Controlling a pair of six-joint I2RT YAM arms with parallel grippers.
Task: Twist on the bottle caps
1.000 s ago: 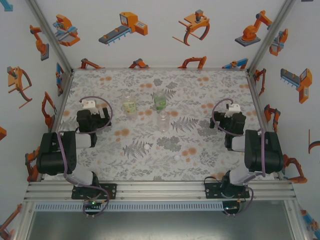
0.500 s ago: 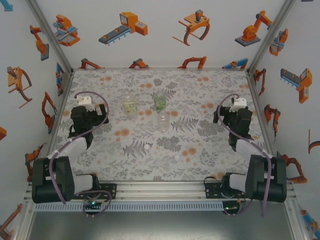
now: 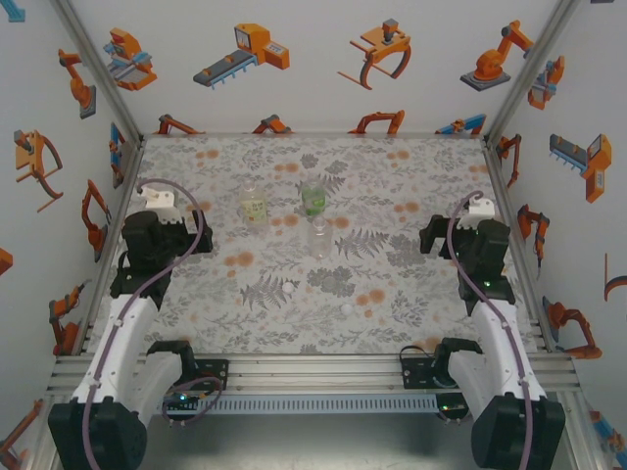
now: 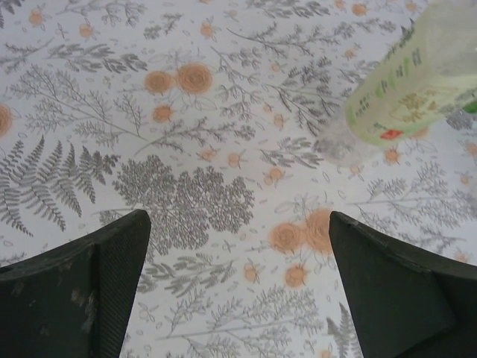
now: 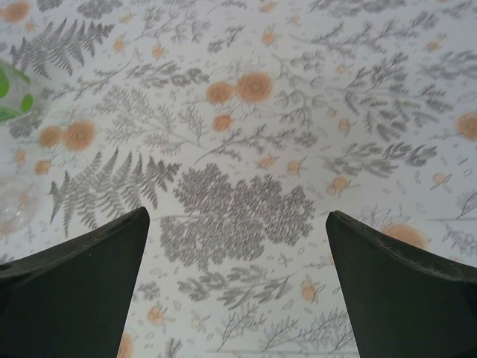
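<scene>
Three bottles stand in the middle of the table, all uncapped: pale yellow-green (image 3: 254, 209), bright green (image 3: 313, 201) and colourless (image 3: 318, 240). Two white bottle caps lie loose on the mat nearer the arms, one (image 3: 291, 289) left of the other (image 3: 346, 308). My left gripper (image 3: 199, 235) hovers left of the bottles, open and empty (image 4: 238, 220), with the pale yellow-green bottle (image 4: 417, 82) ahead to its right. My right gripper (image 3: 429, 238) hovers on the right side, open and empty (image 5: 236, 215). The green bottle (image 5: 9, 93) and the colourless one (image 5: 11, 198) sit at its left edge.
The floral mat (image 3: 392, 176) covers the table, with bare room between each gripper and the bottles. White walls with robot stickers and aluminium posts (image 3: 519, 78) close in the sides. A metal rail (image 3: 313, 370) runs along the near edge.
Both arms have lifted their grippers higher above the table. Bottles and caps stayed put.
</scene>
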